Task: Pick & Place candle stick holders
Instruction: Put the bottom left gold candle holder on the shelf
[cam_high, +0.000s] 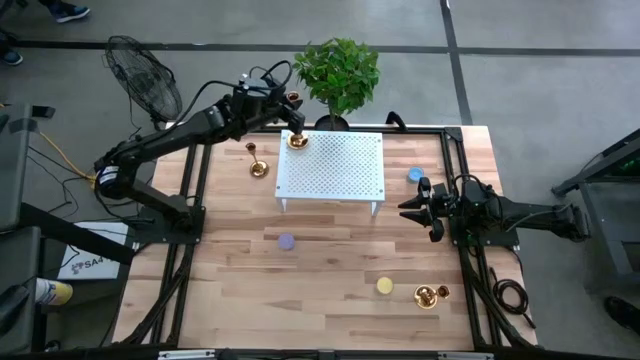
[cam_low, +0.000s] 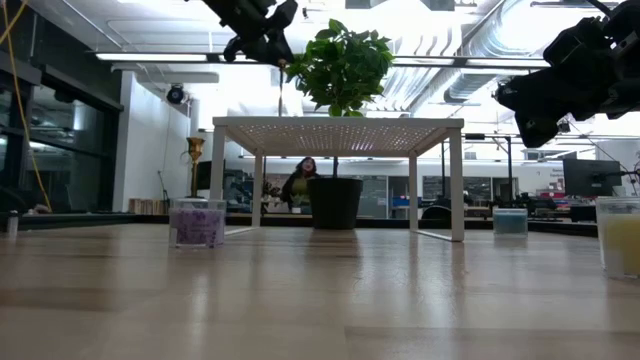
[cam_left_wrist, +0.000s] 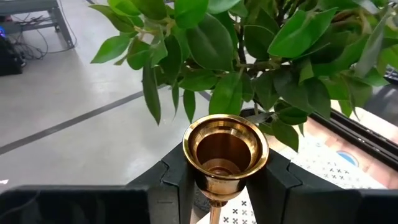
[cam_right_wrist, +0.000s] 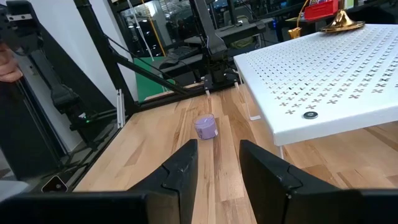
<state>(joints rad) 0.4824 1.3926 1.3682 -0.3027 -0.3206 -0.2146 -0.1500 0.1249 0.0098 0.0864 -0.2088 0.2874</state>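
Observation:
A gold candle stick holder (cam_high: 297, 140) stands upright at the far left corner of the white perforated platform (cam_high: 335, 170). My left gripper (cam_high: 290, 100) is shut on the holder's top. A second holder (cam_high: 258, 168) stands on its base on the table, left of the platform. A third (cam_high: 430, 294) stands near the front right. My right gripper (cam_high: 405, 208) waits open at the platform's right side, nothing between its fingers (cam_right_wrist: 186, 165). My left gripper pinches the holder's cup (cam_left_wrist: 225, 152), at the top of the thin stem (cam_left_wrist: 214, 208), between its two fingers, one on each side. The fingers come nearly level from the table's left. The holder stays upright, its dish base (cam_right_wrist: 342, 25) at the platform's surface.
A potted plant (cam_high: 340, 75) stands at the far edge, its leaves right beyond my left gripper. A purple disc (cam_high: 287, 241), a blue one (cam_high: 414, 176) and a yellow one (cam_high: 384, 286) sit on the wood. A fan (cam_high: 145, 80) stands off the table's far left.

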